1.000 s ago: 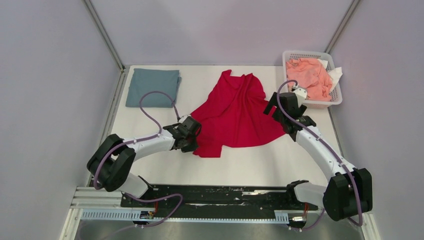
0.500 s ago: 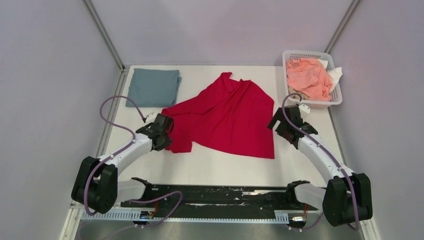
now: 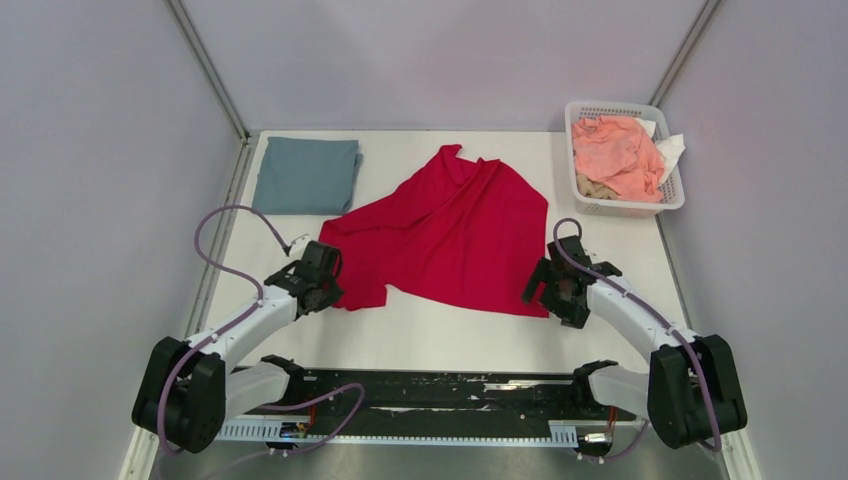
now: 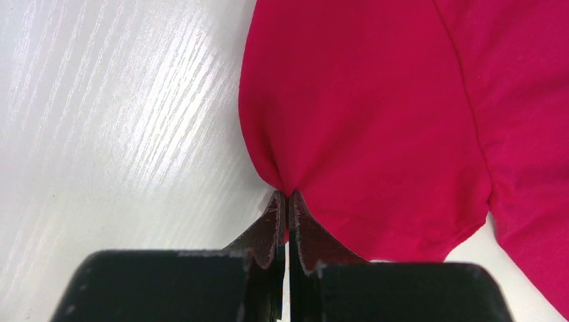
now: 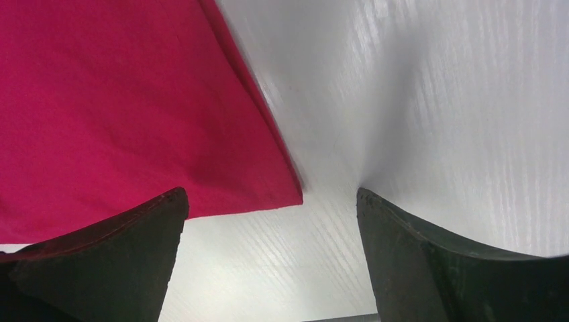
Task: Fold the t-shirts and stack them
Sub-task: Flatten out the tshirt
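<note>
Crimson cloth lies spread but rumpled across the middle of the white table point(image 3: 470, 335): the red t-shirt point(image 3: 450, 235) is not yet folded, while the grey-blue t-shirt point(image 3: 307, 175) sits folded at the far left corner, just beside it. The left gripper point(image 4: 287, 201) is clamped on a pinch of the red shirt's near-left edge. The right gripper point(image 3: 548, 290) hangs with its jaws wide apart over the near-right corner, gripping nothing. The step looks like flattening the shirt before folding. Next, the right jaws would likely need to close on that corner so both arms can pull the cloth smooth. A white mesh basket point(image 3: 625, 207) of pink cloth point(image 3: 615, 150) stands far right, and pale walls point(image 3: 450, 60) enclose the table.
</note>
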{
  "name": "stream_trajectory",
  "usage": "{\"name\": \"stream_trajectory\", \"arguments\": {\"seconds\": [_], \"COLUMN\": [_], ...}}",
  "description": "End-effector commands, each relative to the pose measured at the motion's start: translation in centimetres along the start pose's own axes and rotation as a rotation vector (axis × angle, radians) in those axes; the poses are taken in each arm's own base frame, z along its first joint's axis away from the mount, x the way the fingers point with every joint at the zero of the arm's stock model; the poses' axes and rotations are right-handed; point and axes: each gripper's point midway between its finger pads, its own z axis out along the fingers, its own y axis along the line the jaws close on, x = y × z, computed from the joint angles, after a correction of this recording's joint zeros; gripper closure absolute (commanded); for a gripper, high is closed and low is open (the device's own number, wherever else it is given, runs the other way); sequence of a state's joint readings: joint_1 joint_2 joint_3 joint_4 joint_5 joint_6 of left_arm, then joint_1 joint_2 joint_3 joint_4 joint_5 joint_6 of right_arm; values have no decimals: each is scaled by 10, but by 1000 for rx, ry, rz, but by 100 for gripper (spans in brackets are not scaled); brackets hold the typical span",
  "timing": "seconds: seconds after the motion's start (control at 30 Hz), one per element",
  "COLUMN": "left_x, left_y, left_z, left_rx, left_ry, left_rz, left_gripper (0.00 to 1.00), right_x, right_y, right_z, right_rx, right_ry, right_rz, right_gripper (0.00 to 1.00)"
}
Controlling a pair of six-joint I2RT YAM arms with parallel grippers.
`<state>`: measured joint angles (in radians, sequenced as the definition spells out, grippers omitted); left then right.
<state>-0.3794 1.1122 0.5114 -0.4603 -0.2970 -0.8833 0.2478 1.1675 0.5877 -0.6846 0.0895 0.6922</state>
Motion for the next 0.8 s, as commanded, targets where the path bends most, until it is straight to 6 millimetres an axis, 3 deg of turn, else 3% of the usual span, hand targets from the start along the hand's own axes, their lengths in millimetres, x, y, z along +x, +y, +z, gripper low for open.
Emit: {"name": "stream_trajectory", "arguments": {"seconds": [0.0, 0.23, 0.47, 0.67, 0.77], "left_x": [-9, -6, -6, -6, -6], "left_y": [-8, -11, -10, -9, -10], "left_z": [-1, 0, -1, -1, -2], "left_rx": [34, 58, 61, 61, 63], "left_ry": [-36, -25, -29, -31, -33], "left_rz": [-10, -9, -8, -8, -9], "left_gripper": [100, 100, 100, 100, 100], "right_x": [3, -1, -3, 11, 13], "right_y": [0, -11, 4, 0, 1], "right_z": [-3, 2, 7, 16, 17], "right_rx": [59, 158, 167, 209, 211], "right_ry": [-5, -46, -35, 2, 2], "right_rz": [20, 35, -7, -18, -18], "right_gripper": [6, 22, 33, 48, 62]}}
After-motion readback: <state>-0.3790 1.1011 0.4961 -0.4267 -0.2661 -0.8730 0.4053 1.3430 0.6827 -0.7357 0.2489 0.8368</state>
